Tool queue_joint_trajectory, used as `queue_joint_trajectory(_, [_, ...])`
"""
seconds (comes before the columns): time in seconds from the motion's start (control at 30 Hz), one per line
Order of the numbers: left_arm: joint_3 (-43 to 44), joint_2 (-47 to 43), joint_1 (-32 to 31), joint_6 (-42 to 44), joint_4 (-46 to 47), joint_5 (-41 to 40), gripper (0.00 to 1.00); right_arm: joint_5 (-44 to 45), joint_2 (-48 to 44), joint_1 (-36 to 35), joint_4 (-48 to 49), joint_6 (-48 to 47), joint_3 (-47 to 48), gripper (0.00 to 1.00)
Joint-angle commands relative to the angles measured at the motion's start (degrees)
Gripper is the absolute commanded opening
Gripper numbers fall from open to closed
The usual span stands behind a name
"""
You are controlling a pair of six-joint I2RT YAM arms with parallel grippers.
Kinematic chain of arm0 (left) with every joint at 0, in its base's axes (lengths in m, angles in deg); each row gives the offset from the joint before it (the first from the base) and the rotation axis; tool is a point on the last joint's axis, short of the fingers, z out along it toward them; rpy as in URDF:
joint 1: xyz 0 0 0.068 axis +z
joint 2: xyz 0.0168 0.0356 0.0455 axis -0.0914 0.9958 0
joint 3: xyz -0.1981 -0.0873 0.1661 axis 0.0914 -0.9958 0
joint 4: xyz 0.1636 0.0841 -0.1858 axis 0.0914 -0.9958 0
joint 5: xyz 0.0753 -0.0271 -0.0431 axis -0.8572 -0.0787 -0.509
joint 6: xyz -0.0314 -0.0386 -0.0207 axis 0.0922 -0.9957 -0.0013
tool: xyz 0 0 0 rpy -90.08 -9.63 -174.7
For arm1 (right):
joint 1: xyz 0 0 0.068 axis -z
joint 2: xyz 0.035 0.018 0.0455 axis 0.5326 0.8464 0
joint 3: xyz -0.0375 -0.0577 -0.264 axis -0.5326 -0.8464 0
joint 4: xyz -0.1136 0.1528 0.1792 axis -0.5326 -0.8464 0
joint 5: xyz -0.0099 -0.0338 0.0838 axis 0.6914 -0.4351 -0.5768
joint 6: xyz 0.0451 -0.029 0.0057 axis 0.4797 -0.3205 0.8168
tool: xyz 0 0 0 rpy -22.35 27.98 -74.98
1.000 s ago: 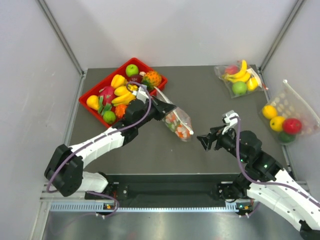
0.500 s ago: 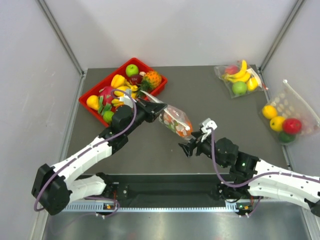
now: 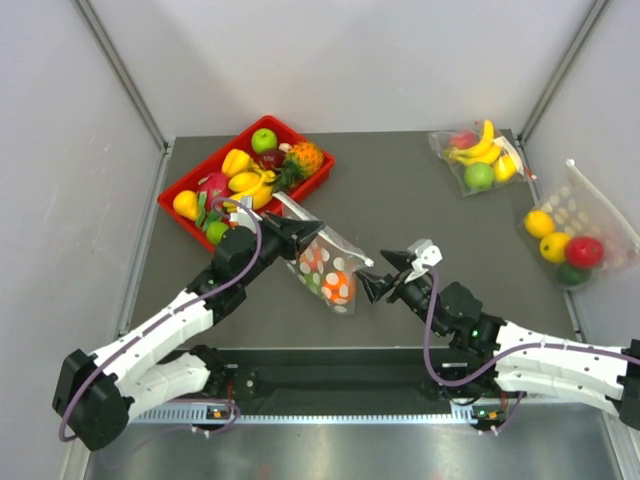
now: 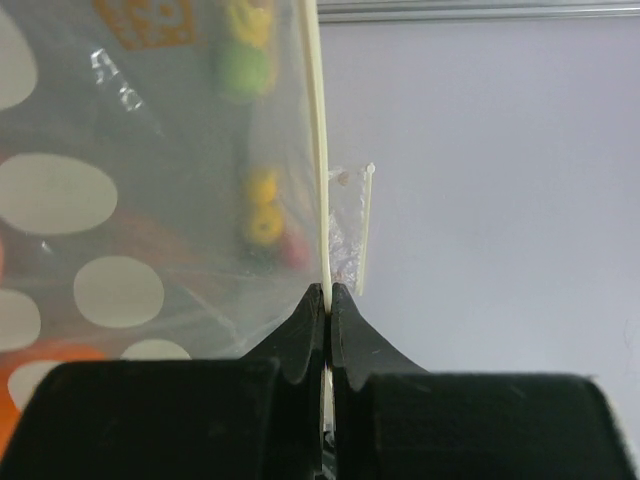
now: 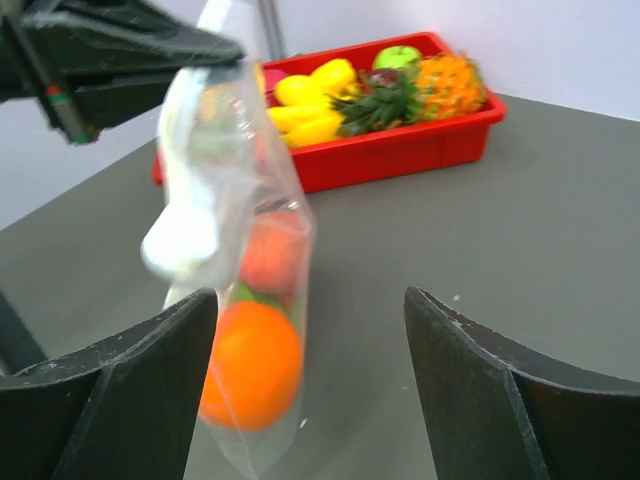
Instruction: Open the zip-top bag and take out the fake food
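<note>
Zip-top bag [image 3: 326, 267] hangs pinched in left end effector [image 3: 303, 234].

Left gripper [image 4: 328, 300] pinched on white zip strip [image 4: 319, 150] — zip-top bag [image 4: 130, 200] hangs left, dotted.

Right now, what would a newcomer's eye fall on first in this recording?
The dotted zip-top bag is held up in the middle of the scene. The left tool pinches it at its zip strip, and an orange fruit and a peach show inside. The right tool stands open just beside it. A red tray heaped with bright fruit sits far left.
</note>
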Motion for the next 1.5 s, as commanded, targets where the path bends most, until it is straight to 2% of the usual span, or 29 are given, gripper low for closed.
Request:
queue_joint_trajectory(0.0, [0.4,-2.4,0.0,-2.0,1.9,-3.3,0.0,-8.2,1.6,-0.6,4.0,1.2,2.7,0.75])
queue_joint_trajectory(0.17, [0.7,-2.7,0.0,-3.1,2.0,-5.0,0.0,-13.4,2.2,-1.1,3.8,4.5,1.3,0.75])
queue_joint_trajectory(0.33, [0.2,-3.1,0.0,-4.2,1.9,-5.5,0.0,-14.4,0.9,-2.1,6.2,5.2,0.5,0.76])
queue_joint_trajectory(0.8, [0.0,-5.2,-1.7,-5.7,1.9,-4.0,0.0,-5.6,10.4,-2.3,20.9,0.0,-0.2,0.79])
queue_joint_trajectory(0.97, [-1.4,-5.8,-2.7,-6.6,1.9,-2.3,0.0,-4.0,10.3,-2.3,28.5,-0.6,-2.8,0.77])
queue_joint_trajectory(1.0, [-1.9,-6.0,-3.0,-7.0,1.9,-2.1,0.0,-3.8,10.1,-2.3,28.4,-1.1,-2.6,0.73])
queue_joint_trajectory(1.03, [-2.9,-6.3,-3.1,-7.3,1.8,-2.1,0.0,-3.4,10.0,-2.3,28.2,-1.3,-2.4,0.65])
queue_joint_trajectory(1.07, [-3.5,-7.2,-3.1,-7.5,1.8,-2.1,0.0,-3.1,9.7,-2.2,27.6,-2.0,-2.2,0.51])
queue_joint_trajectory(1.13, [-5.0,-8.8,-3.2,-7.5,1.6,-0.5,0.0,-2.6,9.3,-2.3,27.1,-2.7,-2.2,0.42])
queue_joint_trajectory(1.3, [-6.8,-12.8,-3.2,-4.9,-0.2,0.4,0.0,-1.2,6.6,-2.3,27.3,-3.7,-3.7,0.02])
queue_joint_trajectory(1.33, [-7.0,-13.3,-3.1,-3.8,-0.8,0.5,0.0,-1.1,6.0,-2.2,26.7,-3.7,-3.7,0.0])
queue_joint_trajectory(1.37, [-7.6,-13.8,-3.1,-0.9,-1.6,-0.3,0.05,-0.5,4.5,-2.2,25.2,-3.4,-2.7,0.0])
queue_joint_trajectory(1.47, [-8.9,-15.9,-3.1,5.7,-1.5,-3.3,0.46,0.4,1.5,-2.2,14.1,-2.7,0.7,0.0])
